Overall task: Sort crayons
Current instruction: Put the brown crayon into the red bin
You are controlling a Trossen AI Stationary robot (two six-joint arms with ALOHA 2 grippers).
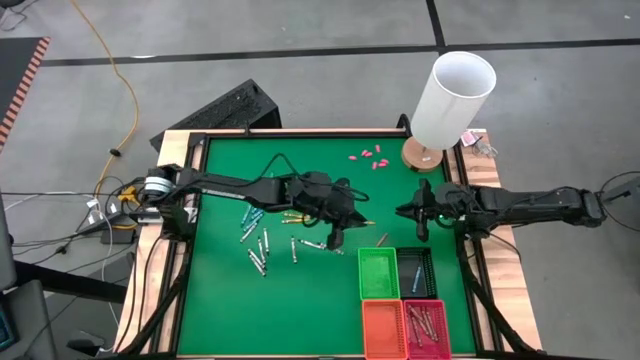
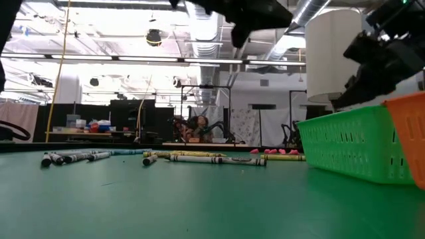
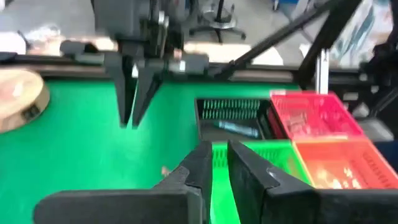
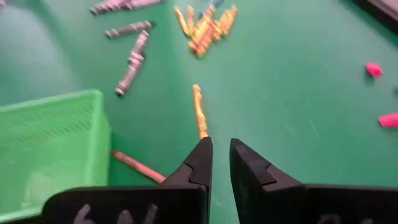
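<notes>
Grey-white and light blue crayons (image 1: 256,238) lie loose on the green mat at the left. Yellow-orange ones (image 4: 205,26) lie mid-table. My left gripper (image 1: 336,238) hangs above the mat just left of the green basket (image 1: 378,273), its fingers (image 3: 244,168) shut to a narrow slit with nothing between them. My right gripper (image 1: 421,226) hovers beyond the black basket (image 1: 416,270), also shut to a slit and holding nothing. A single yellow crayon (image 4: 199,112) and a brownish-red one (image 4: 137,167) lie flat ahead of it.
Orange basket (image 1: 382,328) and pink-red basket (image 1: 428,330) with several crayons stand at the near edge. One blue crayon (image 3: 237,128) lies in the black basket. A white cylinder (image 1: 452,98) on a wooden disc stands at the far right, with pink pieces (image 1: 366,156) beside it.
</notes>
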